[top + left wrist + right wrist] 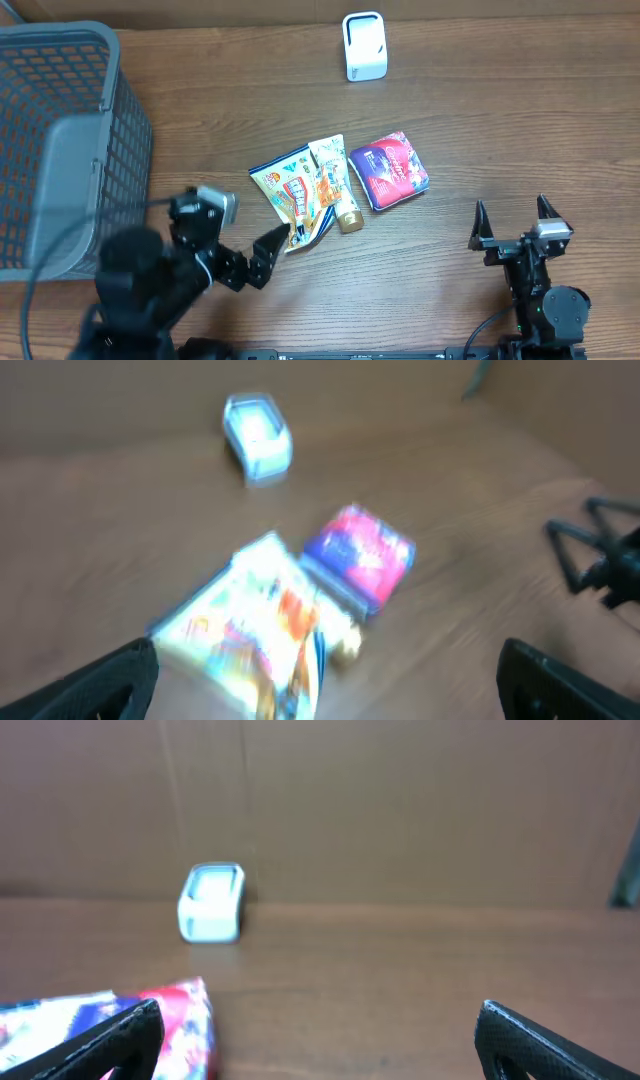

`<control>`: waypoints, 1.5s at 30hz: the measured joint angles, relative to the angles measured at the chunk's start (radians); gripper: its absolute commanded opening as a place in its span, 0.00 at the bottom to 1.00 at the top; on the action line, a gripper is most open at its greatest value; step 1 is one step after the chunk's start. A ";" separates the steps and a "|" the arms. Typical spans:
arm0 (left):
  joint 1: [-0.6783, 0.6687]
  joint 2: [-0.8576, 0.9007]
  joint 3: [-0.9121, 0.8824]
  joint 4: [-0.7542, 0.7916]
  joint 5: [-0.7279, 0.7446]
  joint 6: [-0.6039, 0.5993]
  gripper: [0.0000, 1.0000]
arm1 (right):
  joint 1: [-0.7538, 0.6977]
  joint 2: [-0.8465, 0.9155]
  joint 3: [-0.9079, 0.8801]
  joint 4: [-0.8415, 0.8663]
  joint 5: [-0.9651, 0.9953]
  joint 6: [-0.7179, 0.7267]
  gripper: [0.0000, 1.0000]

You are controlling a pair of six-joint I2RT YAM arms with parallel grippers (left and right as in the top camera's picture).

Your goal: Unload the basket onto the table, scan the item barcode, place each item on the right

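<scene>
**Three packets [335, 190] lie mid-tabletop, both grippers spread and holding nothing**

Three packets sit together in the middle of the tabletop [480, 120]. A yellow packet [285, 192] is on the left, a narrow orange-and-white packet [337, 185] overlaps it, and a purple pouch [390, 172] lies just beside that on the right. The white scanner [363, 45] stands alone near the far edge, well apart from them.

The left gripper [258, 258] is towards the near edge, angled at the cluster with its jaws wide apart. One fingertip reaches towards the near corner of the yellow packet, though well above it and not touching. Its wrist view is blurred, but it shows the yellow packet directly ahead between the fingers, the purple pouch behind it and the scanner farther back.

The right gripper [510, 206] is near the right end of the near edge, also spread wide. It stands apart from the purple pouch, which lies ahead and to its left. Its wrist view catches the pouch beside its left finger [120, 1035].

A grey mesh basket [60, 130] fills the far-left corner.
</scene>
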 measured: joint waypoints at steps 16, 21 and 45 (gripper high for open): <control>0.000 0.412 0.177 -0.117 -0.013 0.005 1.00 | 0.000 -0.001 0.002 0.604 -0.718 0.166 1.00; 0.000 0.468 0.177 -0.113 -0.009 -0.037 1.00 | -0.027 0.026 0.136 0.376 -0.751 0.146 1.00; 0.000 0.492 0.336 -0.261 -0.112 -0.098 1.00 | -0.102 1.168 1.136 -0.552 -1.265 0.084 1.00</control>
